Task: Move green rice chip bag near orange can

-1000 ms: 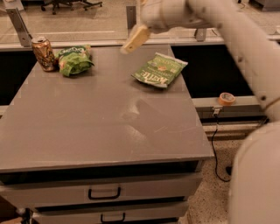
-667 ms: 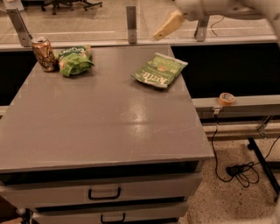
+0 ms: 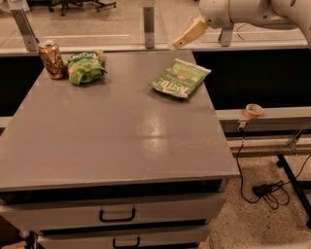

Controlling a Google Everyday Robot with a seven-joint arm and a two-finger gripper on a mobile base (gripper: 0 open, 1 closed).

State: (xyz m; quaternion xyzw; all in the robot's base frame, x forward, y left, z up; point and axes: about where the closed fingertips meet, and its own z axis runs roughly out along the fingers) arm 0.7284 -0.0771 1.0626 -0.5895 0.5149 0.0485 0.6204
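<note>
1. In the last second the robot's arm has swung up and off to the right. Its end effector [image 3: 181, 41] now hangs above the tabletop's [image 3: 121, 141] far right corner, beyond the Kettle chip bag [image 3: 180, 79]. Whether it is open or closed I cannot tell.
2. The green rice chip bag [image 3: 85, 67] lies at the far left, just beside the upright orange can [image 3: 52, 59]. With the arm pulled clear, the task looks finished.
3. The grey tabletop caps a cabinet with 2 drawers [image 3: 116, 214]. A tape roll [image 3: 253, 110] sits on a rail to the right, a cable [image 3: 265, 189] trails over the speckled floor, and office chairs [image 3: 82, 5] stand further back.
</note>
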